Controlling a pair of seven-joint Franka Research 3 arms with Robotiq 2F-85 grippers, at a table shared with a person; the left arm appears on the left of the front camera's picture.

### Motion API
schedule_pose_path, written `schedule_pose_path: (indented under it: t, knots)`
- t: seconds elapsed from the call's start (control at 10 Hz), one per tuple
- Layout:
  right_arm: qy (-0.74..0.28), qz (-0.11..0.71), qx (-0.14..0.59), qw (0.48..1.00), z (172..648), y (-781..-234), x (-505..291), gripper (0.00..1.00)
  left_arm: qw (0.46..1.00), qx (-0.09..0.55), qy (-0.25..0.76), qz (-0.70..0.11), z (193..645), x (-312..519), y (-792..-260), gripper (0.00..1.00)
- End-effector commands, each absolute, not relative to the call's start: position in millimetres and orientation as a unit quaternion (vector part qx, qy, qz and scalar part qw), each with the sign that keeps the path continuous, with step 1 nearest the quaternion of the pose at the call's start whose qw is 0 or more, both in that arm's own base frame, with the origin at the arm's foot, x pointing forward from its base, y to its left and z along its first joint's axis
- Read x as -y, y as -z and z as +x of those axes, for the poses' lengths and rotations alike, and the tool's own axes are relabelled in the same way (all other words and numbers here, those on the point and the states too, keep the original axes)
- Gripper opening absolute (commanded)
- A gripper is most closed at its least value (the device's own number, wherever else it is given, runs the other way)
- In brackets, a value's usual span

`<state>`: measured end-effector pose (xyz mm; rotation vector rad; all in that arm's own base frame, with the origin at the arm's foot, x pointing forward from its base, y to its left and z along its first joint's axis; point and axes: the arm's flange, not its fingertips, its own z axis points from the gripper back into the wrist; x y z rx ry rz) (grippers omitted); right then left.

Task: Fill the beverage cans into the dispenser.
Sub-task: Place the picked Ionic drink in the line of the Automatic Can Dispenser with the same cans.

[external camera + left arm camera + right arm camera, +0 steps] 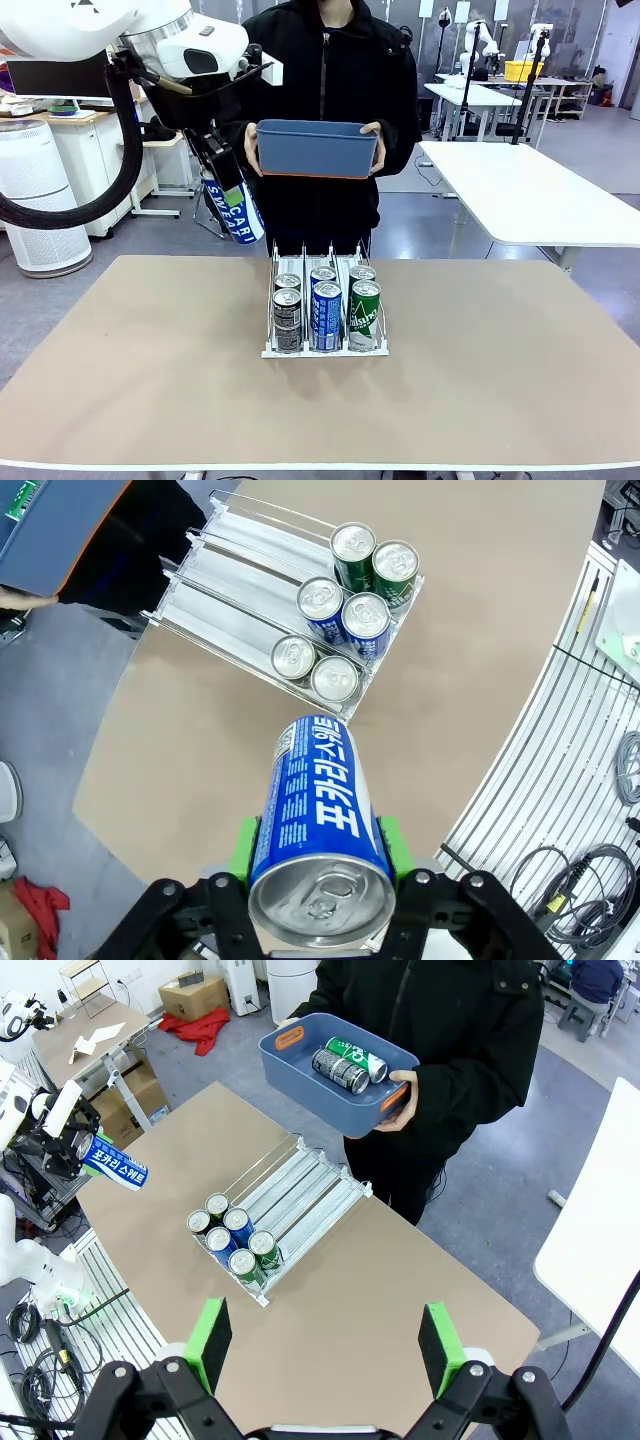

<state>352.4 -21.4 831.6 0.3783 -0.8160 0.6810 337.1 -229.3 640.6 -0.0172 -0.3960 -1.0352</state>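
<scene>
My left gripper is shut on a blue can with white lettering, held tilted in the air above the table's far left, left of the dispenser. In the left wrist view the blue can sits between the green pads, silver top toward the camera. The dispenser holds two dark cans, two blue cans and two green cans at its front. My right gripper hangs open high above the table. A green can and a dark can lie in the tub.
A person stands at the far side and holds a blue plastic tub in both hands above the dispenser's back end. The rear halves of the dispenser's lanes are bare. Brown table extends to both sides.
</scene>
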Motion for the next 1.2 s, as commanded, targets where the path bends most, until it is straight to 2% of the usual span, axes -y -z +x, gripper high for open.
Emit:
schedule_pose_path:
  t: [0.0, 0.6, 0.7, 1.1]
  knots:
    - [-0.321, 0.183, 0.388, 0.844, 353.0, -831.0, 19.6, 1.00, 0.850, 0.188, 0.493, -0.008, 336.2, 230.8, -640.2, 0.00]
    - [-0.321, 0.183, 0.388, 0.844, 353.0, -831.0, 19.6, 1.00, 0.894, 0.175, 0.412, 0.003, 338.4, 294.0, -595.2, 0.00]
    - [-0.321, 0.183, 0.388, 0.844, 353.0, -831.0, 19.6, 1.00, 0.890, 0.188, 0.416, 0.010, 335.2, 305.7, -584.1, 0.00]
    - [-0.321, 0.183, 0.388, 0.844, 353.0, -831.0, 19.6, 1.00, 0.877, 0.149, 0.456, -0.010, 328.0, 333.5, -558.2, 0.00]
